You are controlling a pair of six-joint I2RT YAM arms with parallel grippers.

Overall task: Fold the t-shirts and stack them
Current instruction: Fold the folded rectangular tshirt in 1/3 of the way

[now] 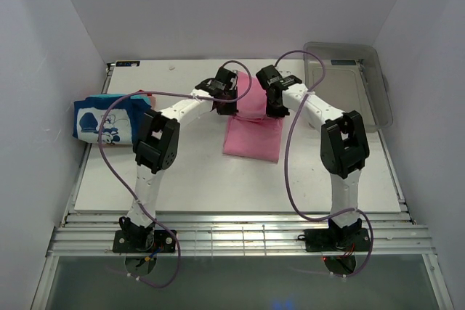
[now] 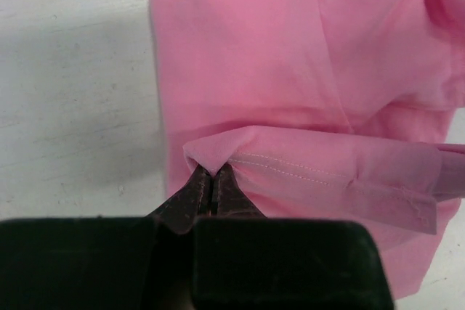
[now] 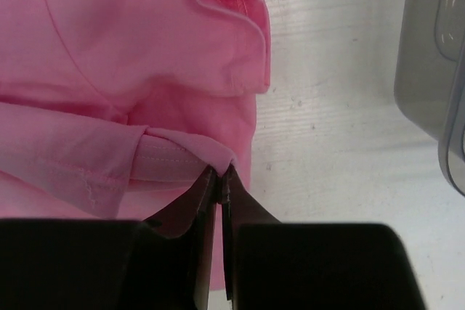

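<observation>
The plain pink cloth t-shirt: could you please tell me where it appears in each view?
Top external: the plain pink cloth t-shirt lies mid-picture.
Left wrist: centre and right, hem pinched in the left claw.
Right wrist: left side, hem pinched in the right claw.
Shared landmark: the white table.

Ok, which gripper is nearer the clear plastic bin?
Right. The right gripper, jaws shut on the pink t-shirt's corner, sits left of the bin; the left gripper pinches the opposite corner, farther left.
</observation>
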